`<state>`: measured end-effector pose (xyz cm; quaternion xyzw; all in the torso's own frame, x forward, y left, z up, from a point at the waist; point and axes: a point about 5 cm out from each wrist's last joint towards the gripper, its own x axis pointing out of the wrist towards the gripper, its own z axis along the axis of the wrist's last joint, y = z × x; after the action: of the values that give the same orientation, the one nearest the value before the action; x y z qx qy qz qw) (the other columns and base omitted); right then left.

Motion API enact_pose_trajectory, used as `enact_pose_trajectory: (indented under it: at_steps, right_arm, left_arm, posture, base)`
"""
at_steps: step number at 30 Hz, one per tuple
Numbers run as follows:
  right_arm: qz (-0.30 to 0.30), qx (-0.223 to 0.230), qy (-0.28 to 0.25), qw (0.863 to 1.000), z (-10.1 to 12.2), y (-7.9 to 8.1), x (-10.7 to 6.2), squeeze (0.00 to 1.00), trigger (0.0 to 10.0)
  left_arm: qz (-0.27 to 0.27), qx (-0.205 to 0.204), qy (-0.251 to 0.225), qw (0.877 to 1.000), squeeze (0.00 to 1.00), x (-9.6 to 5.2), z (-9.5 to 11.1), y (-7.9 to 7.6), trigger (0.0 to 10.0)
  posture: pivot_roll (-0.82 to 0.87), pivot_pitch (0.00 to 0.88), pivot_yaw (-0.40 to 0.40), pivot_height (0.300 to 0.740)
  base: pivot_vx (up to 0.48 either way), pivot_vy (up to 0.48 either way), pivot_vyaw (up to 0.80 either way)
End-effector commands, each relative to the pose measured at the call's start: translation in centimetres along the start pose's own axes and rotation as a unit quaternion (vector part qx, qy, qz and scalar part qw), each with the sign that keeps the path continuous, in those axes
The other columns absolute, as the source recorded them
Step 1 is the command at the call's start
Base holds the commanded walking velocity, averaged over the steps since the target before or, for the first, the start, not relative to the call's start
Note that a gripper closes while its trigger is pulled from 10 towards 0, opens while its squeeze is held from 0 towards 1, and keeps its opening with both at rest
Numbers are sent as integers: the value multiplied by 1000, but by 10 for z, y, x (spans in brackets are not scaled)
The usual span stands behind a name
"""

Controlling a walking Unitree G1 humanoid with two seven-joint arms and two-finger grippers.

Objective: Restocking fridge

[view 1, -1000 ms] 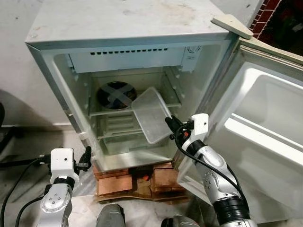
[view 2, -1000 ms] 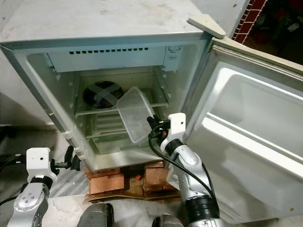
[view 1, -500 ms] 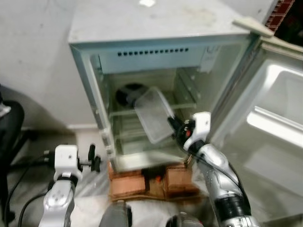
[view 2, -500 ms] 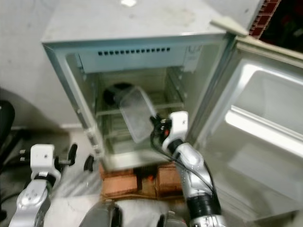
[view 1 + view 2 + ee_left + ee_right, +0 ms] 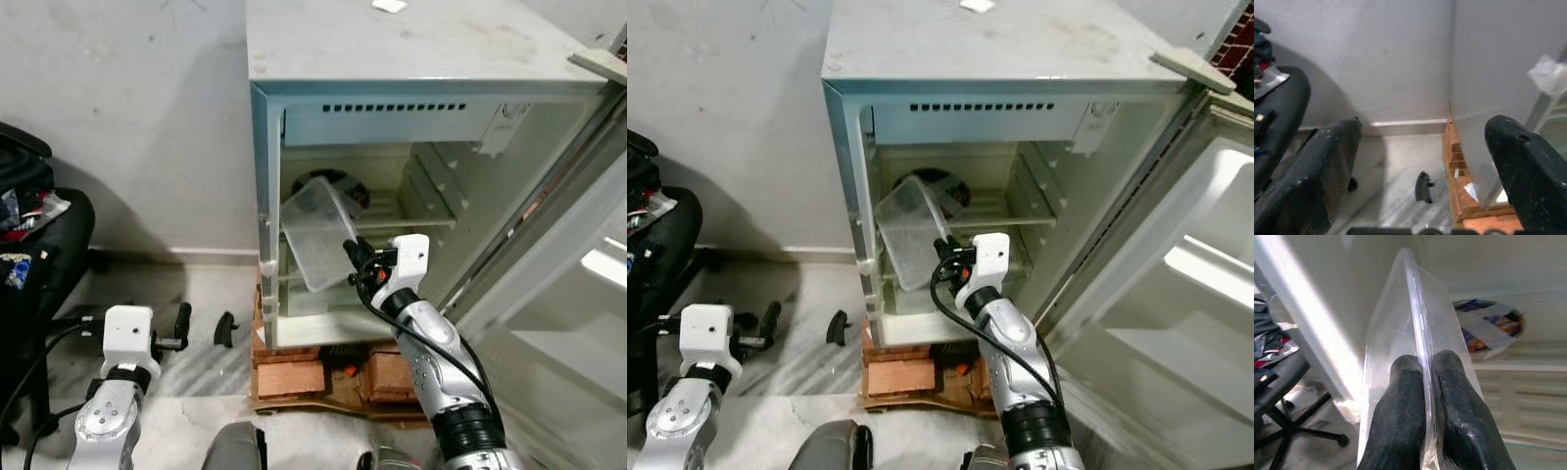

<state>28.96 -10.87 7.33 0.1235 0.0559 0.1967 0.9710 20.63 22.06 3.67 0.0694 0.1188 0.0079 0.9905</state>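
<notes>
- Left eye view: the fridge (image 5: 411,59) stands open, its door (image 5: 578,294) swung out at 3 o'clock. The right gripper (image 5: 355,262) is pinched on the rim of a clear tub (image 5: 315,235), which hangs tilted at the fridge mouth, just in front of the shelf (image 5: 431,220). A round plate (image 5: 333,186) sits at the back, at 12 o'clock from the tub.
- Right eye view: the left gripper (image 5: 803,328) hangs low at 8 o'clock from the fridge, above the floor (image 5: 813,343), idle.
- Left wrist view: the left fingers (image 5: 1327,166) stand wide apart with nothing between them; a small black piece (image 5: 1422,186) lies on the floor near the bricks (image 5: 1464,191) under the fridge.
- Right wrist view: both fingers (image 5: 1405,426) press together on the tub's thin edge, one each side.
- Handling, as a judgement: the tub looks empty, light, and springy. Held by one rim it can swing or slip; a hold nearer the corner seems steadier.
</notes>
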Motion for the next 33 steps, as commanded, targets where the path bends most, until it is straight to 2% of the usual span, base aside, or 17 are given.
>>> enact_pose_trajectory:
  at_steps: [1,11,19,25,33]
  right_arm:
    - [-24,-5,-4,1000,3,-9,1,0,10000]
    - [-61,-13,0,998,3,-20,0,0,10000]
    - [-146,-25,0,989,4,-42,-2,0,10000]
    - [-161,0,-1,987,2,-46,1,0,10000]
    - [-185,11,-6,983,6,-51,13,0,10000]
  left_arm:
    - [-13,4,-10,1000,0,4,4,-3,10000]
    - [-22,8,-16,1000,0,7,7,-4,10000]
    - [-23,10,-15,1000,0,5,6,-4,10000]
    - [-24,15,-10,1000,0,-2,5,-1,10000]
    - [-28,31,-7,999,0,-15,5,3,10000]
  posture:
    - [119,57,-24,740]
    - [114,64,-21,740]
    - [120,79,-18,740]
    - [140,113,-14,740]
    - [179,152,-18,740]
  base:
    - [0,0,0]
    - [215,0,0]
    - [260,0,0]
    - [244,0,0]
    - [210,0,0]
